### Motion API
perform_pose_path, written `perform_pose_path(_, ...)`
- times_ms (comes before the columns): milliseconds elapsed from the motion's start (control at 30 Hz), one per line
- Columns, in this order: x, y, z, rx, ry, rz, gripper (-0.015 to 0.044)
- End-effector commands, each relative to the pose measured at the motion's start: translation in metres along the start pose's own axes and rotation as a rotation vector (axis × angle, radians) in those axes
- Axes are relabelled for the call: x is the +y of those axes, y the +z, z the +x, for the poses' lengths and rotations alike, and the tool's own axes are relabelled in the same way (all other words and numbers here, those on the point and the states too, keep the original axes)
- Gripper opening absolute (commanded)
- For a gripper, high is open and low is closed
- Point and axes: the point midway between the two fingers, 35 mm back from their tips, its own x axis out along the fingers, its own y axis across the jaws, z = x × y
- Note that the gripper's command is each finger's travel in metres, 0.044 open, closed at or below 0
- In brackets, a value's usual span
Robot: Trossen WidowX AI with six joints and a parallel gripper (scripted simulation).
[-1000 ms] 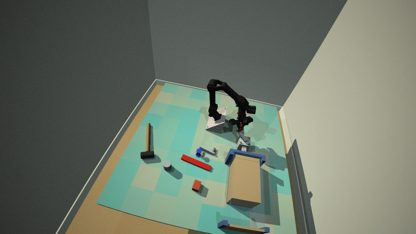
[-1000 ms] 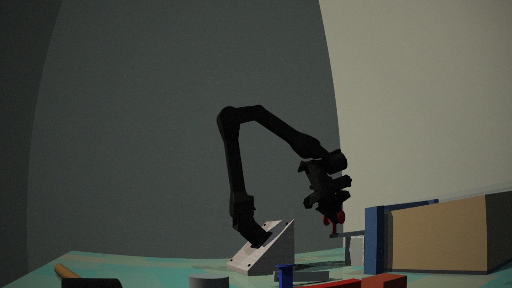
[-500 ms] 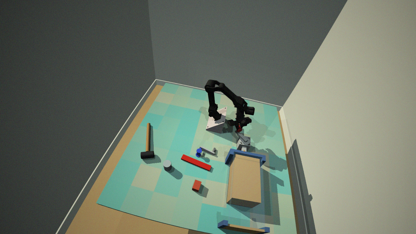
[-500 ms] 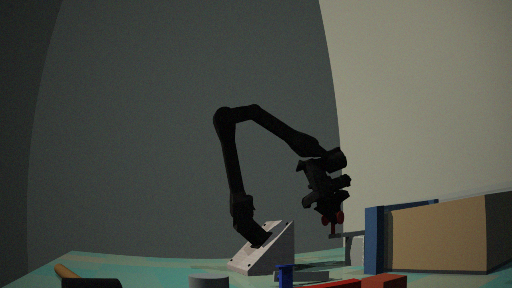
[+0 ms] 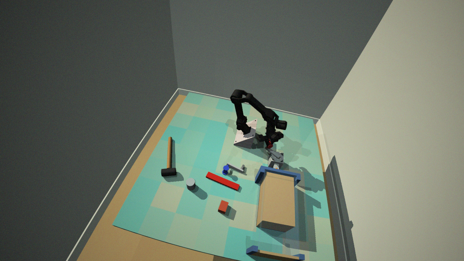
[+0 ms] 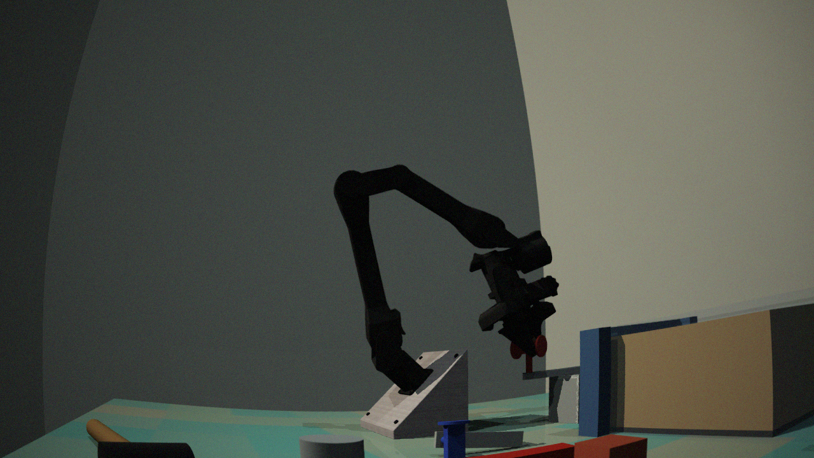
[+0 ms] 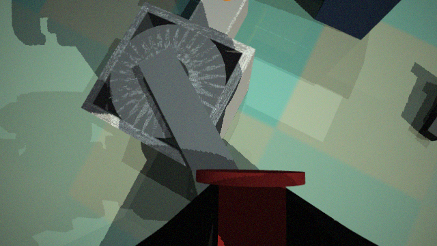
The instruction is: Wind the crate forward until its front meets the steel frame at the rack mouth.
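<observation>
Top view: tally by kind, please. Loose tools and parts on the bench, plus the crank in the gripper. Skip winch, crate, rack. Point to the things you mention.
Cranks: 2 (red-knobbed crank (image 5: pixel 269 143) (image 6: pixel 529 364) (image 7: pixel 177 89), blue-knobbed crank (image 5: pixel 225 170) (image 6: pixel 454 439))
Mallet (image 5: pixel 168 172) (image 6: pixel 145 450): 1
Grey cylinder (image 5: pixel 190 183) (image 6: pixel 331 448): 1
Red bar (image 5: pixel 222 181) (image 6: pixel 540 451): 1
Orange-red block (image 5: pixel 223 206) (image 6: pixel 612 446): 1
Total: 6

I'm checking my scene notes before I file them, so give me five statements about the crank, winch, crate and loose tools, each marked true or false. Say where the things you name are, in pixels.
1. The pincer (image 5: pixel 269 146) (image 6: pixel 529 348) (image 7: pixel 246 193) is closed on the red knob (image 5: pixel 269 143) (image 6: pixel 541 345) (image 7: pixel 250 178). True.
2. The winch (image 5: pixel 275 158) (image 6: pixel 563 398) (image 7: pixel 239 85) has no crank on it. False: a grey crank arm (image 7: pixel 191 116) lies across its top.
3. The crate (image 5: pixel 276 201) (image 6: pixel 697 376) is tipped. False: it sits flat.
4. The blue-knobbed handle (image 5: pixel 236 168) (image 6: pixel 454 438) lies on the bench. True.
5. The hammer (image 5: pixel 169 172) (image 6: pixel 145 450) touches the grey cylinder (image 5: pixel 190 183) (image 6: pixel 331 446). False: they are apart.
</observation>
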Motion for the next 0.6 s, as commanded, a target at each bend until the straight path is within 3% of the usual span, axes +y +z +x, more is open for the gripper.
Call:
perform_pose_path(0, -0.015, 0.008, 0.005, -0.015, -0.037, 0.007, 0.0)
perform_pose_path(567, -0.029, 0.022, 0.011, -0.016, -0.039, 0.007, 0.0)
